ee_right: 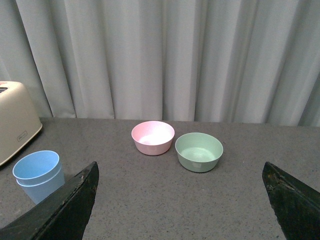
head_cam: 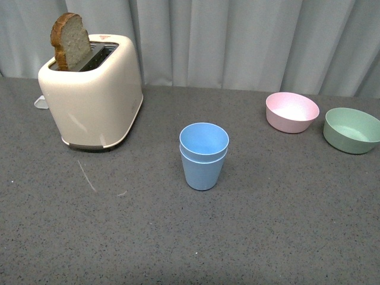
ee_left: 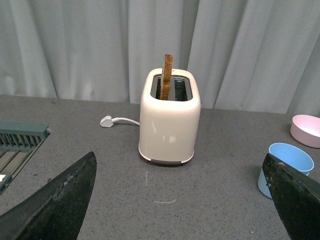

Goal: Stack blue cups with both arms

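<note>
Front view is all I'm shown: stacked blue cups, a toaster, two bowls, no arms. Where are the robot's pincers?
Observer: The left pincer shows in the left wrist view, open wide and holding nothing.
Operator: And the other one?
Observer: The right pincer shows in the right wrist view, also open and empty.
Operator: Anything else on the table that I can't see?
Observer: Yes, a grey-green slatted rack sits on the table, caught only by the left wrist camera.
</note>
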Controlling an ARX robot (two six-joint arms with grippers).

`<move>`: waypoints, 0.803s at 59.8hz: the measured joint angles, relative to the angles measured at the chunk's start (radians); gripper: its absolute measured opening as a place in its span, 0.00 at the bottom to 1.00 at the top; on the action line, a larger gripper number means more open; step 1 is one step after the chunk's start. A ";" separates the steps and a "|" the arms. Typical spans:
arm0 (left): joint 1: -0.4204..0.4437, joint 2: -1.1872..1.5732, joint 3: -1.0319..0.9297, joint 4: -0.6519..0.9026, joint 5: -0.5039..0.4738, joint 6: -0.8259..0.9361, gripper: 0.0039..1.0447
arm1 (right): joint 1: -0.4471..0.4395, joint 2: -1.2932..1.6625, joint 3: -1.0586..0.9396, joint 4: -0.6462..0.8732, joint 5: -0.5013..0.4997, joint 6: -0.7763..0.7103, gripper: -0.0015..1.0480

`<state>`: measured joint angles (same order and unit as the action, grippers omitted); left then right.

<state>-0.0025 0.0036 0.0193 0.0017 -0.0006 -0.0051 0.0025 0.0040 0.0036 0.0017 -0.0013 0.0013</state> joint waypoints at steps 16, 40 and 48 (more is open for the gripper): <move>0.000 0.000 0.000 0.000 0.000 0.000 0.94 | 0.000 0.000 0.000 0.000 0.000 0.000 0.91; 0.000 0.000 0.000 0.000 0.000 0.000 0.94 | 0.000 0.000 0.000 0.000 0.000 0.000 0.91; 0.000 0.000 0.000 0.000 0.000 0.000 0.94 | 0.000 0.000 0.000 0.000 0.000 0.000 0.91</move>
<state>-0.0025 0.0036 0.0193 0.0017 -0.0006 -0.0051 0.0021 0.0040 0.0036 0.0017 -0.0013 0.0013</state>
